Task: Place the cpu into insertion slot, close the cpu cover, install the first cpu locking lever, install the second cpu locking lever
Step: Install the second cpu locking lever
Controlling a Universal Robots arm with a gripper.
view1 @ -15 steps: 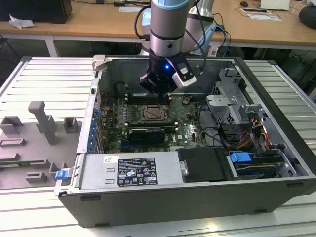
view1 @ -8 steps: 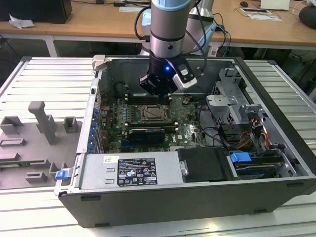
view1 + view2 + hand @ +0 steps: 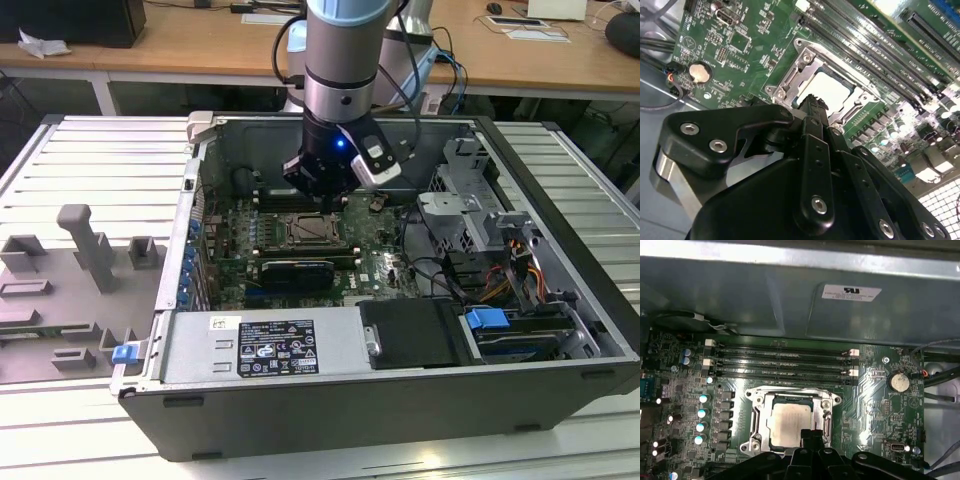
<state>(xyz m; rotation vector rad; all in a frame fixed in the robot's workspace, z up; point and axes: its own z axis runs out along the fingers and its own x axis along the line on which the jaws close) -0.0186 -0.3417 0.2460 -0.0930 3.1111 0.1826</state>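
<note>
Cpu seated in slot, cover down over it — levers look unlatched, can't confirm. My hand pressed together, at socket's far edge.

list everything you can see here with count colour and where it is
computer case: 1, dark grey, lying open on slatted table
motherboard: 1, green, inside case
cpu: 1, pale silver-grey, seated in insertion slot
cpu cover: 1, silvery, closed around cpu
memory slots: several, black, beside the socket
coin battery: 1, silver, on motherboard
fixture blocks: several, grey, exterior view's left
desks: wooden, behind
gripper: 1, black, at the socket's edge
</note>
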